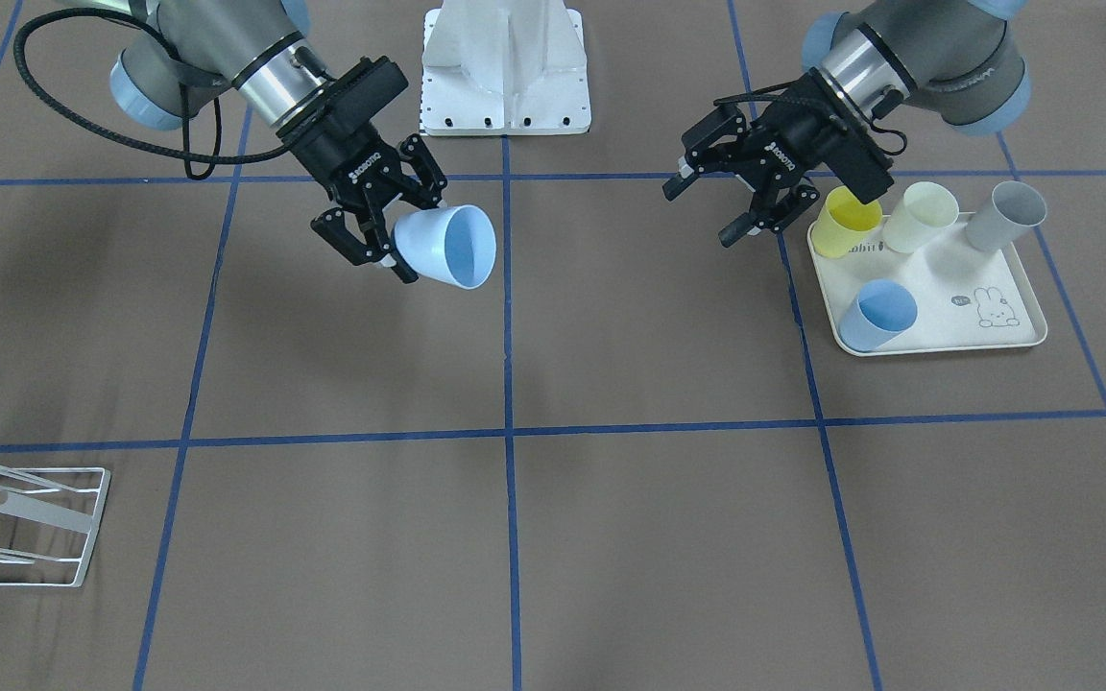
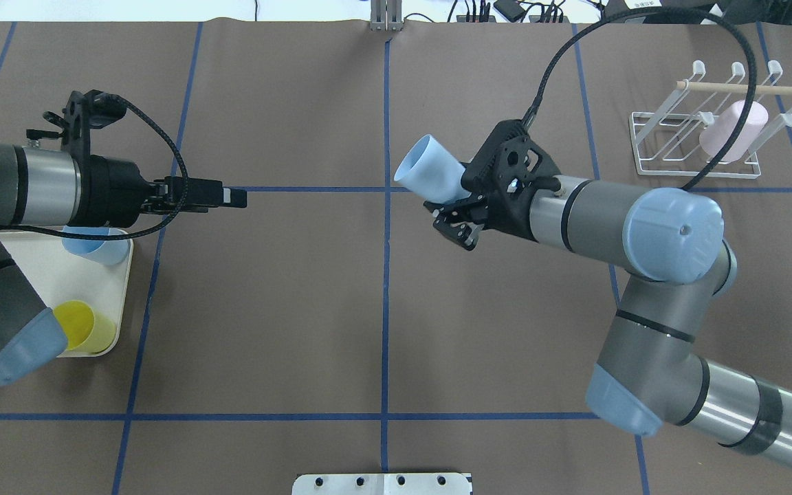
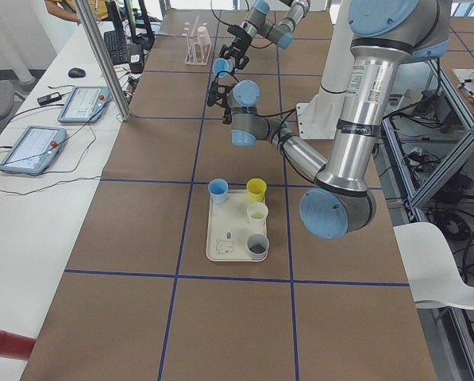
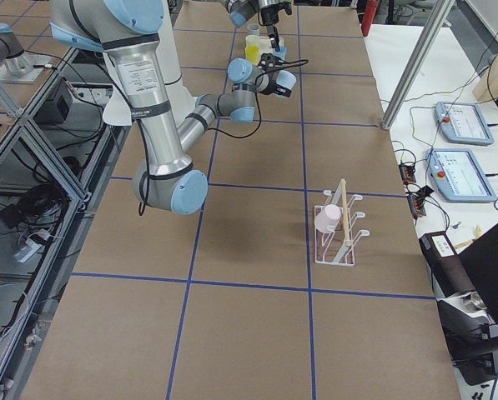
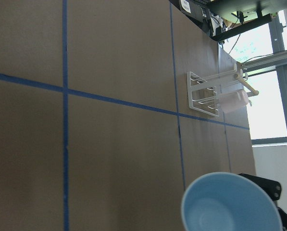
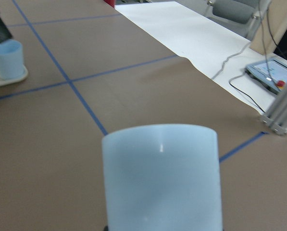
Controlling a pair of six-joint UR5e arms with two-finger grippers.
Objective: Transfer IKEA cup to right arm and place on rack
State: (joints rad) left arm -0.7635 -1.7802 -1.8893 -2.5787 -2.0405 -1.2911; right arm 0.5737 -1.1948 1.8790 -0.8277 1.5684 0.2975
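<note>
I see the right jaws clamped on the pale-blue tapered plastic cup (image 1: pixel 447 247), upper left of centre, held off the counter (image 1: pixel 659 537). Left jaws spread and empty, upper right. White wire rack (image 1: pixel 44 501) sits at lower left.

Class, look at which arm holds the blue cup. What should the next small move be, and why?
Probably swing the right gripper toward the rack. It is shut on the light-blue cup, the left gripper stands open and well apart from it, and the rack, which holds one pink cup, is some way off.
</note>
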